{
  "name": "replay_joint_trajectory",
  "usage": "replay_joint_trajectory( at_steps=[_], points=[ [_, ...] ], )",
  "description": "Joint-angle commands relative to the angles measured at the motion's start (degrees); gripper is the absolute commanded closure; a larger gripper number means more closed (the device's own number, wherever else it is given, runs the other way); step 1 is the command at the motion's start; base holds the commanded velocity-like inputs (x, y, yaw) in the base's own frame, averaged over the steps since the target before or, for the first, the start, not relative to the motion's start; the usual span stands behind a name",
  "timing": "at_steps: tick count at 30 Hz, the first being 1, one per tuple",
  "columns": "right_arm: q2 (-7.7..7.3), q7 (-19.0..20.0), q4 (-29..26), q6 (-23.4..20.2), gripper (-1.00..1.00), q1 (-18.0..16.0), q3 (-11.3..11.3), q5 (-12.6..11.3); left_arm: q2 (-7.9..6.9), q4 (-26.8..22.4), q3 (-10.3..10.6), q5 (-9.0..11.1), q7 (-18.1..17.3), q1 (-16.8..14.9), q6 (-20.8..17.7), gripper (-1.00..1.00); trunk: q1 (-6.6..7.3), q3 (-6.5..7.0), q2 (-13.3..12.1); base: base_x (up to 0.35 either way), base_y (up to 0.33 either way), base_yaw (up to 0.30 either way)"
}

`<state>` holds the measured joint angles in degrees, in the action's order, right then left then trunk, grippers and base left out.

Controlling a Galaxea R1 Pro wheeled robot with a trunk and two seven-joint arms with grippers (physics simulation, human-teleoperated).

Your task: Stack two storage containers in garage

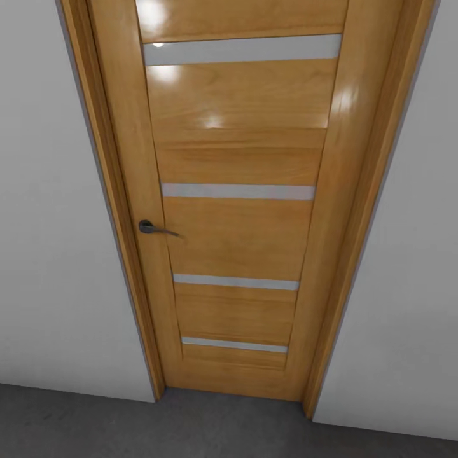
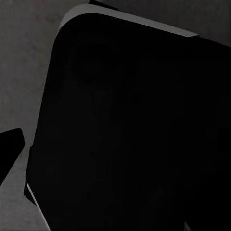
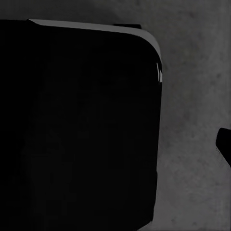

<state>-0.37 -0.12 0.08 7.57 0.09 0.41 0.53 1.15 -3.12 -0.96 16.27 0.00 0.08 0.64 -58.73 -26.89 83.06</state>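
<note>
The two storage containers are out of view. In the head view I face a closed light wooden door (image 1: pixel 238 191) with four glass slits and a dark lever handle (image 1: pixel 149 227), set in a plain white-grey wall (image 1: pixel 51 254). Dark grey concrete floor (image 1: pixel 95 426) runs along the foot of the wall. Each wrist view looks down on a large black rounded body (image 2: pixel 130 134) (image 3: pixel 77 130) over the speckled concrete floor (image 2: pixel 24 57) (image 3: pixel 192 96). A dark tip (image 2: pixel 10 147) juts in at the edge of the left wrist view, and another dark tip (image 3: pixel 224 144) at the edge of the right wrist view.
The wooden door frame (image 1: pixel 108 191) flanks the door on both sides, with white wall (image 1: pixel 407 286) to the right as well. The door stands shut close ahead. A strip of concrete floor lies between me and the threshold.
</note>
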Motion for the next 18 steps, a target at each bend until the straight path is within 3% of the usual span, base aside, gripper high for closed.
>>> replay_joint_trajectory(
  at_steps=[1,6,7,9,15,18],
  points=[
    [0.03,0.0,0.0,0.2,-1.0,0.0,0.0,0.1,0.0,0.0,-0.1,0.3,0.0,0.0,0.1,-1.0,0.0,-0.04,0.0,0.002,0.0,0.0],
    [-0.28,0.0,0.0,0.2,-1.0,0.0,0.0,-0.2,0.01,0.0,0.0,0.3,0.0,0.0,0.1,-1.0,0.0,-0.04,0.0,0.0,0.0,0.0],
    [-1.44,-0.1,-0.1,0.3,-1.0,0.0,-0.3,-0.2,0.06,0.0,0.0,0.3,0.0,0.0,0.1,-1.0,0.0,-0.04,0.0,0.0,0.0,0.0],
    [-2.13,-0.2,-0.8,0.3,-1.0,0.0,-0.6,-0.4,0.07,0.0,0.0,0.2,0.0,0.0,0.1,-1.0,0.0,-0.04,0.0,0.0,0.0,0.0],
    [-4.32,-0.9,-13.5,-1.0,-1.0,-0.1,-1.0,-0.7,0.08,0.0,0.0,0.2,0.0,0.0,0.2,-1.0,0.0,-0.04,0.0,0.0,0.0,0.0],
    [-4.55,-2.9,-20.6,-3.4,-1.0,-0.4,-1.1,-0.4,0.08,0.0,0.0,0.2,0.0,0.0,0.2,-1.0,0.0,-0.04,0.0,0.0,0.0,0.0]
  ],
)
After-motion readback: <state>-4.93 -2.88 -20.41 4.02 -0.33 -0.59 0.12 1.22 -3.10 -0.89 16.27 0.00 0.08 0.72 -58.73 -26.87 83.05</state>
